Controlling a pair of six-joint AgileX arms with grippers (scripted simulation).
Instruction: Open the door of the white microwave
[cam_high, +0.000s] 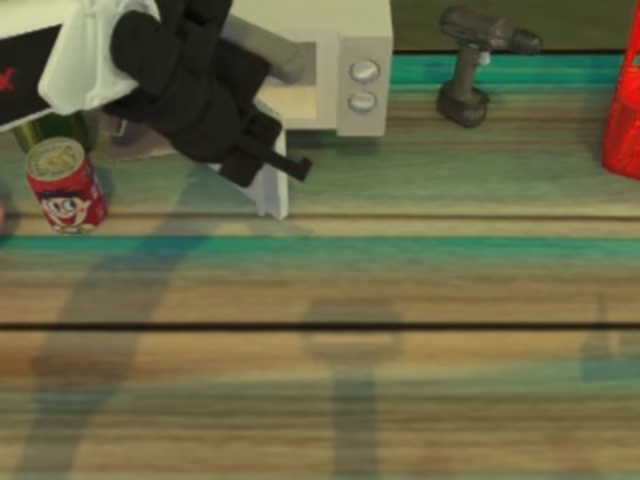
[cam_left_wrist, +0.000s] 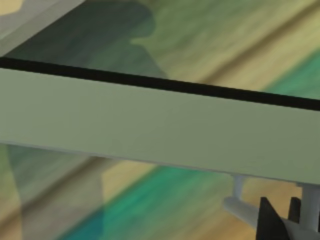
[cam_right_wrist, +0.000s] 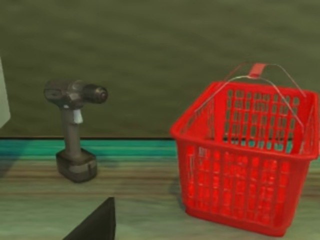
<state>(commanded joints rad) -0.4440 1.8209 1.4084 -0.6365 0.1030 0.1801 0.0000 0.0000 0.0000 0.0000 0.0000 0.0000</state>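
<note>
The white microwave (cam_high: 352, 40) stands at the back of the table, left of centre, with two round knobs on its front panel. Its door (cam_high: 273, 192) is swung out toward the table's front and is seen edge-on, leaving the cavity (cam_high: 298, 106) exposed. My left gripper (cam_high: 280, 160) reaches down over the door's free end. In the left wrist view the door's edge (cam_left_wrist: 160, 125) fills the middle, and my left gripper (cam_left_wrist: 282, 214) is shut on the pale handle bar (cam_left_wrist: 242, 207). My right gripper (cam_right_wrist: 97, 226) shows only as a dark corner, parked out of the top view.
A red can with a cartoon face (cam_high: 65, 185) and a green bottle (cam_high: 45, 130) stand at the left, beside the arm. A grey drill (cam_high: 470, 65) stands right of the microwave. A red basket (cam_high: 625, 110) sits at the right edge.
</note>
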